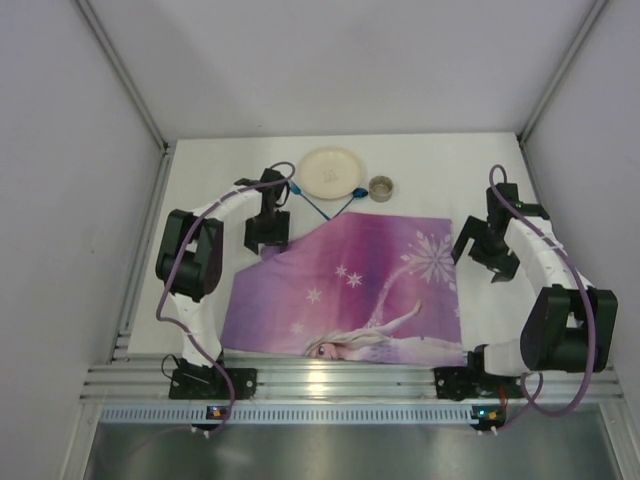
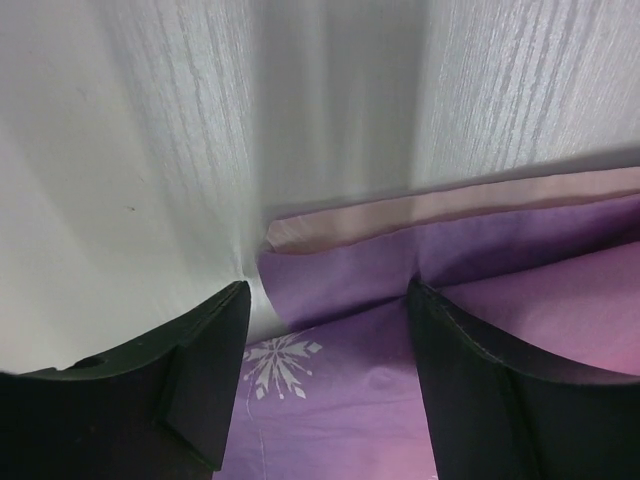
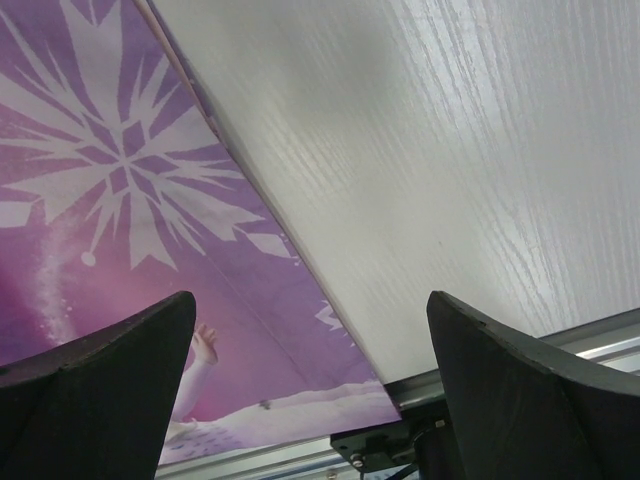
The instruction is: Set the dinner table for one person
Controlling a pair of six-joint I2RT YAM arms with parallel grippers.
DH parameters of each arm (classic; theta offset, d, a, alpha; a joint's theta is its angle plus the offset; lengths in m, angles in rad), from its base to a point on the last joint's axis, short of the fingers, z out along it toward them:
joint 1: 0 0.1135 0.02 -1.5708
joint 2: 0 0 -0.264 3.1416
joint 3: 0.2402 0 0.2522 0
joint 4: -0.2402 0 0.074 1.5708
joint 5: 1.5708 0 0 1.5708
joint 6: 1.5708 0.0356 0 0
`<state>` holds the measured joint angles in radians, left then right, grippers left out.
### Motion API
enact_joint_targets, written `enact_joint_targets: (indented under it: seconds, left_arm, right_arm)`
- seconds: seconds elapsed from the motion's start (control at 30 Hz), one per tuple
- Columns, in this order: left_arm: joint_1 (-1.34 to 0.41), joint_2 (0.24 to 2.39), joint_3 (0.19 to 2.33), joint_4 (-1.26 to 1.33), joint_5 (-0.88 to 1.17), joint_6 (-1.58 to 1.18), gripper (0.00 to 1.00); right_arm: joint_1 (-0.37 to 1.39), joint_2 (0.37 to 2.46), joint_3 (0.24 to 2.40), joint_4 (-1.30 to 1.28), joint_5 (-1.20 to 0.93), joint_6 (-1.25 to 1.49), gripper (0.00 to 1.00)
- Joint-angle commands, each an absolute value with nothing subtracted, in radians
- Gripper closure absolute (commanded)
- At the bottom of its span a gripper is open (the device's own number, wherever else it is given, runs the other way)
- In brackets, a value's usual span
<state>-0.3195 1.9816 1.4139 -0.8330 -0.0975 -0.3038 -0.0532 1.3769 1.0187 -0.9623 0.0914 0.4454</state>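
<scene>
The white dinner table [image 1: 200,190] holds a purple snowflake-printed mat [image 1: 350,290] spread in the middle, its far left corner folded over. A cream plate [image 1: 330,172], a small metal cup [image 1: 381,187] and two blue utensils [image 1: 325,211] lie at the back. My left gripper [image 1: 266,243] is open and empty, low over the mat's folded far left corner [image 2: 300,250]. My right gripper [image 1: 487,255] is open and empty, above the mat's right edge [image 3: 250,250].
A ribbed aluminium rail [image 1: 340,380] runs along the near edge, with both arm bases on it. Grey walls with metal posts close the table in on the left, right and back.
</scene>
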Motion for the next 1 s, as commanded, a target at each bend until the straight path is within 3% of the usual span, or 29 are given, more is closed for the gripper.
enact_joint_targets:
  seconds: [0.0,0.13,0.2,0.4,0.43,0.57,0.83,0.87,0.9,0.93,0.97]
  left_arm:
    - [-0.314,2.003,1.404,-0.796,-0.098,-0.295,0.32]
    - [-0.308,2.042,1.416,-0.769,-0.057,-0.295,0.33]
    - [-0.305,2.071,1.427,-0.764,-0.042,-0.296,0.39]
    - [-0.272,2.137,1.440,-0.750,0.026,-0.275,0.84]
    - [-0.267,2.140,1.443,-0.762,0.031,-0.272,1.00]
    - [-0.261,2.070,1.485,-0.830,0.008,-0.256,1.00]
    - [-0.250,1.867,1.624,-0.946,-0.234,-0.225,0.99]
    - [-0.245,1.843,1.623,-0.946,-0.256,-0.232,0.94]
    - [-0.241,1.836,1.618,-0.943,-0.290,-0.248,0.64]
    - [-0.241,1.830,1.617,-0.946,-0.313,-0.255,0.23]
    - [-0.239,1.825,1.615,-0.946,-0.348,-0.259,0.01]
  right_arm:
    - [-0.044,1.400,1.086,-0.923,0.086,0.440,0.00]
    - [-0.044,1.420,1.094,-0.917,0.072,0.446,0.00]
    - [-0.044,1.420,1.094,-0.917,0.072,0.445,0.00]
    - [-0.046,1.405,1.088,-0.919,0.090,0.440,0.00]
    - [-0.046,1.404,1.089,-0.919,0.092,0.440,0.00]
    - [-0.048,1.401,1.094,-0.919,0.091,0.446,0.00]
    - [-0.003,1.391,1.156,-0.867,0.005,0.425,0.00]
    - [0.058,1.396,1.166,-0.852,-0.023,0.423,0.00]
    - [0.081,1.399,1.178,-0.841,-0.049,0.425,0.00]
    - [0.106,1.408,1.198,-0.828,-0.063,0.426,0.00]
    - [0.159,1.414,1.212,-0.813,-0.075,0.436,0.00]
